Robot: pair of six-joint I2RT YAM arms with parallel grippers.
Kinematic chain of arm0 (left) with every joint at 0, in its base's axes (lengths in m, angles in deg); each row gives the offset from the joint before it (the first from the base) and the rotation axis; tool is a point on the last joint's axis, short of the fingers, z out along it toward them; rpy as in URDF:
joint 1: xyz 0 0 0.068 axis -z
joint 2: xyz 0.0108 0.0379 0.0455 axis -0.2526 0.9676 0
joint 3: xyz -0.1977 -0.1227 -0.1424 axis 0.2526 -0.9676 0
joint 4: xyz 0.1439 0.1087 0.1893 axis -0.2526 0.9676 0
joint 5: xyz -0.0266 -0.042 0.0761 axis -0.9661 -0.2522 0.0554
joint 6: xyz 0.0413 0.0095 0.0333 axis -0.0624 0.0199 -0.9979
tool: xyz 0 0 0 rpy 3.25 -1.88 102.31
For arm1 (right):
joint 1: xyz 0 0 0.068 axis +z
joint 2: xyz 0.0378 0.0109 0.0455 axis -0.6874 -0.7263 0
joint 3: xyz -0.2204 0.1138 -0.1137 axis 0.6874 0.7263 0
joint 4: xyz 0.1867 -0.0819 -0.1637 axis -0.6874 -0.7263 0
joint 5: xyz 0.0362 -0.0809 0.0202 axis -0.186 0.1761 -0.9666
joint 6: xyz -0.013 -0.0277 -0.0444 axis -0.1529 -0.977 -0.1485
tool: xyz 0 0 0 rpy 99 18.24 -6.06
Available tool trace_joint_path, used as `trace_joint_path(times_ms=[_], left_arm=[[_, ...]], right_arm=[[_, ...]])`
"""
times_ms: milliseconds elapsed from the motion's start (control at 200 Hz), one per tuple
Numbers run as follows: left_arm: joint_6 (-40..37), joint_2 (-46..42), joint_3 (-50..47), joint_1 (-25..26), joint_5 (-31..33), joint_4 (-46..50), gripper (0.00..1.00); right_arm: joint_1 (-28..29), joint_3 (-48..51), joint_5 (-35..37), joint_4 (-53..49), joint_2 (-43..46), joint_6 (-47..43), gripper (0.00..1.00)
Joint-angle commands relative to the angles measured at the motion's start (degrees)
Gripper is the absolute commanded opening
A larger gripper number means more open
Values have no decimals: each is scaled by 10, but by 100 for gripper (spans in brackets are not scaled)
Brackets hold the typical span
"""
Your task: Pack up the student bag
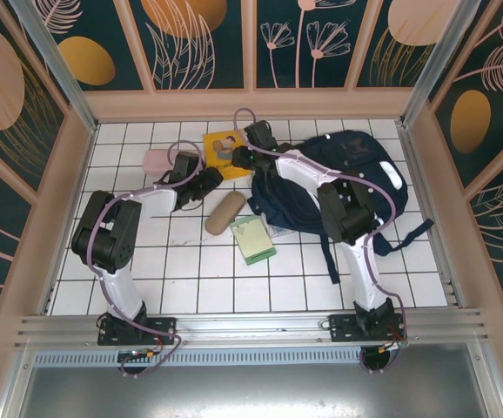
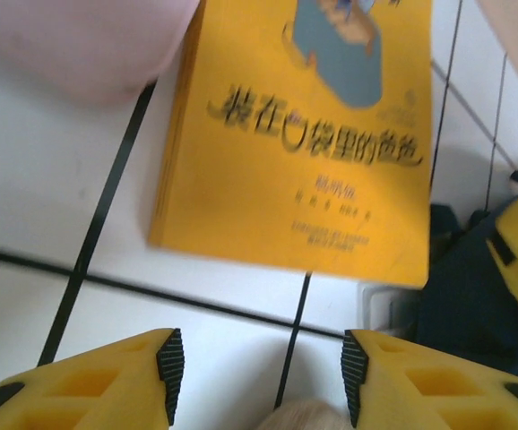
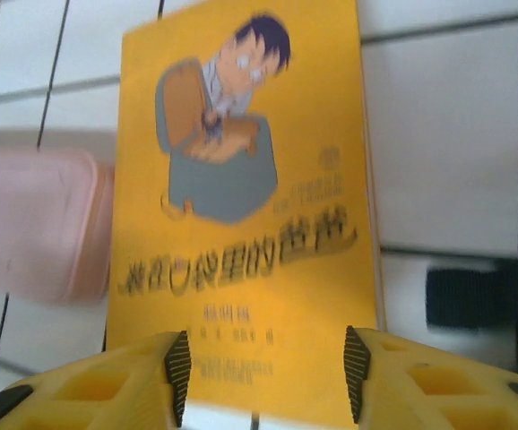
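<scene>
**Two arms close on a yellow picture book [image 1: 221, 144] beside the student bag [image 1: 347, 178]**
From above, both arms stretch forward to the book, and the navy bag lies right of it. In the left wrist view, the left gripper [image 2: 261, 376] is parted and empty, just short of the book. In the right wrist view, the right gripper [image 3: 266, 372] gapes empty over the book's edge, so pinching that edge squarely looks best.

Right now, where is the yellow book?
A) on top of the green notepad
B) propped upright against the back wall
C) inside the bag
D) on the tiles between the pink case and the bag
D: the book lies on the white tiles, with the pink case on its left and the bag on its right.
</scene>
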Motion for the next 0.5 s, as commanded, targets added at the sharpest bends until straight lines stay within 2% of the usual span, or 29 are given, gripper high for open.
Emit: trace_joint_path(times_ms=[0, 240, 495], left_arm=[[-45, 35, 48, -15, 2, 21, 52], [-61, 100, 124, -25, -4, 38, 56], [-64, 146, 177, -34, 55, 95, 56]], right_arm=[[-3, -69, 51, -7, -45, -20, 61], [-21, -213, 64, -51, -147, -23, 61], [-25, -234, 42, -47, -178, -16, 62]])
